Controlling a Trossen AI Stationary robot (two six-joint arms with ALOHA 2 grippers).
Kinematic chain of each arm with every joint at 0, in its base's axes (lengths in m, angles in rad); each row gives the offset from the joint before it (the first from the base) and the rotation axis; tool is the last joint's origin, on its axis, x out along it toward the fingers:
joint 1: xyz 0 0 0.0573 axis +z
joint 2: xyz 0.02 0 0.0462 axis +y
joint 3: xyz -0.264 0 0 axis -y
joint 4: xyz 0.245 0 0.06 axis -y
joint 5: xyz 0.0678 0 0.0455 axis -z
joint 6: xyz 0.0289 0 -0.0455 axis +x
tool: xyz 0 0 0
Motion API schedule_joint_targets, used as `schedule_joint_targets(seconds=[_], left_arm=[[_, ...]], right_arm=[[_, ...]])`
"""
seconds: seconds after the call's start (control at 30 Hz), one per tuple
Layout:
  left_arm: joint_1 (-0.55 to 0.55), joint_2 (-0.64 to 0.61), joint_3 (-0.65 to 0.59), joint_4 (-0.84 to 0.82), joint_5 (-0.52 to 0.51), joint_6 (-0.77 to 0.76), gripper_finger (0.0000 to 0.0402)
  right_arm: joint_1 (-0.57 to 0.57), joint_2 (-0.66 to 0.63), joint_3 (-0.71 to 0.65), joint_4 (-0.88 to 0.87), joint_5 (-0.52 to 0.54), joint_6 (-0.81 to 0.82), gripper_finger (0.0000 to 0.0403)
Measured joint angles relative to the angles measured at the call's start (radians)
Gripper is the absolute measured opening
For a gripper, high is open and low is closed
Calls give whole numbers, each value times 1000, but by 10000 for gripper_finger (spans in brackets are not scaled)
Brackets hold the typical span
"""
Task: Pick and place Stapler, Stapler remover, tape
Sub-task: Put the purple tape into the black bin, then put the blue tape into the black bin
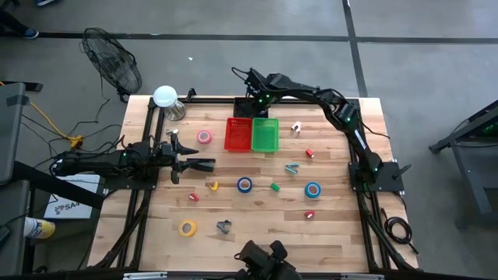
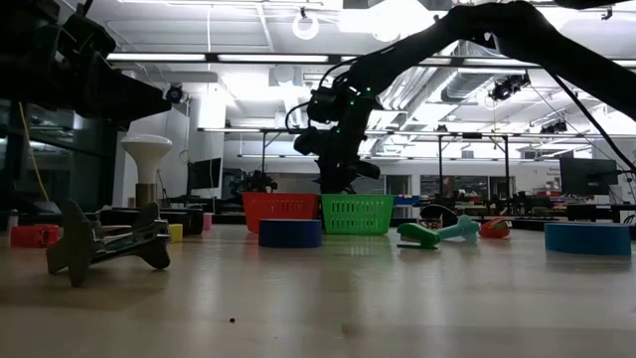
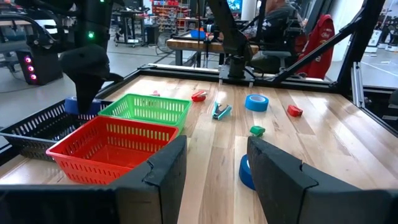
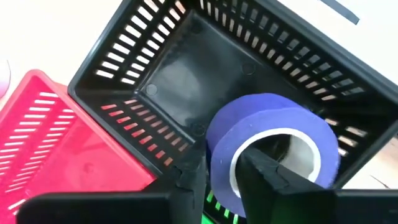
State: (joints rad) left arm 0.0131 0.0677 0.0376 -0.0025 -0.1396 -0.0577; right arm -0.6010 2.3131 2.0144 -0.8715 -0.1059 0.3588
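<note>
My right gripper (image 4: 219, 167) hangs over the black basket (image 4: 186, 68) at the far edge, shut on a purple tape roll (image 4: 273, 118). My left gripper (image 1: 208, 164) waits open and level at the table's left side. Loose tape rolls lie flat on the wood: pink (image 1: 205, 137), two blue (image 1: 244, 184) (image 1: 313, 189) and yellow (image 1: 187, 228). A teal staple remover (image 1: 291, 168) lies mid-table, and a grey claw-shaped one (image 1: 224, 226) lies near the front. The stapler lies by my left gripper's fingers. My right gripper has one finger (image 4: 264, 168) inside the roll's open centre and the other (image 4: 189, 180) outside, with the ring's wall (image 4: 221, 149) between them. The fingers point steeply down from above. The roll hangs tilted over the black basket's inside.
A red basket (image 1: 237, 134) and a green basket (image 1: 265, 134) stand side by side just in front of the black one. Small red, yellow and green pieces lie scattered over the middle. A white lamp (image 1: 165, 96) stands at the far left corner.
</note>
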Motion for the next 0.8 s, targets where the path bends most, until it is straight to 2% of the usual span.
schedule_joint_targets(seconds=[0.37, 0.63, 0.8], left_arm=[[0, 0, 0, 0, 0, 0, 165], [0, 0, 0, 0, 0, 0, 165], [0, 0, 0, 0, 1, 0, 165]], right_arm=[[0, -1, 0, 0, 0, -1, 136], [-21, -31, -1, -30, -37, -21, 142], [-28, -100, -1, -164, -16, -66, 142]])
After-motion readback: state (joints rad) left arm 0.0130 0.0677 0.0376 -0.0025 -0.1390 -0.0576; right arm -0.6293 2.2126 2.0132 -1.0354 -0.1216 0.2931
